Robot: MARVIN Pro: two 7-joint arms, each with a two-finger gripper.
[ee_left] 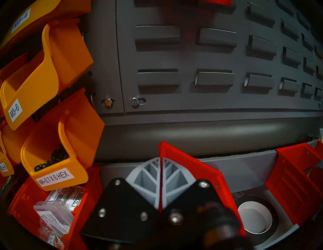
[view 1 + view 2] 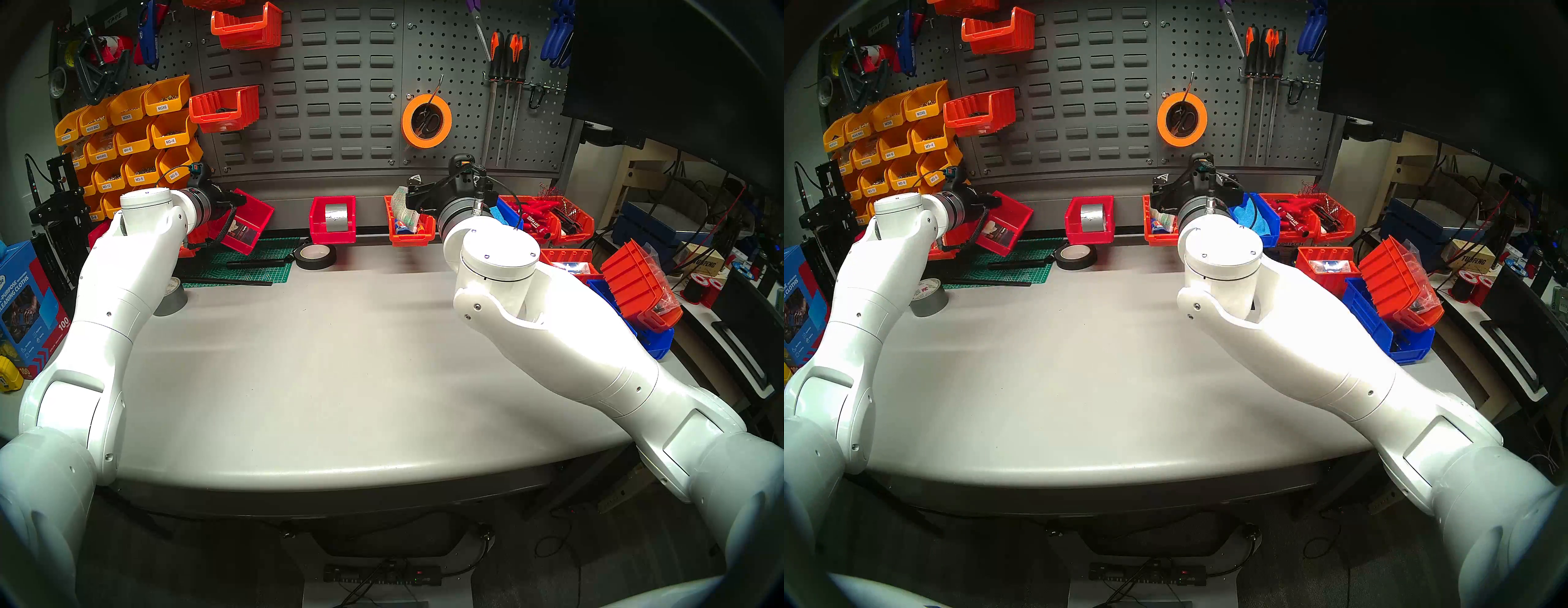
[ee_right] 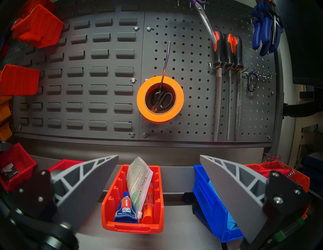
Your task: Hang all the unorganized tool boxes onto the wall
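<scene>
My left end effector (image 1: 160, 183) is pinched on a wall of the plain red bin (image 2: 250, 220), which hangs tilted above the surface (image 2: 339, 361), open top facing me, just below the louvre rows. Yellow bins (image 2: 127, 140) crowd its left; free slots lie to the right. My right end effector (image 3: 159, 188) stands spread, level, holding nothing; the orange ribbed bin (image 3: 132, 225) sits below its fingers, long axis toward the wall.
</scene>
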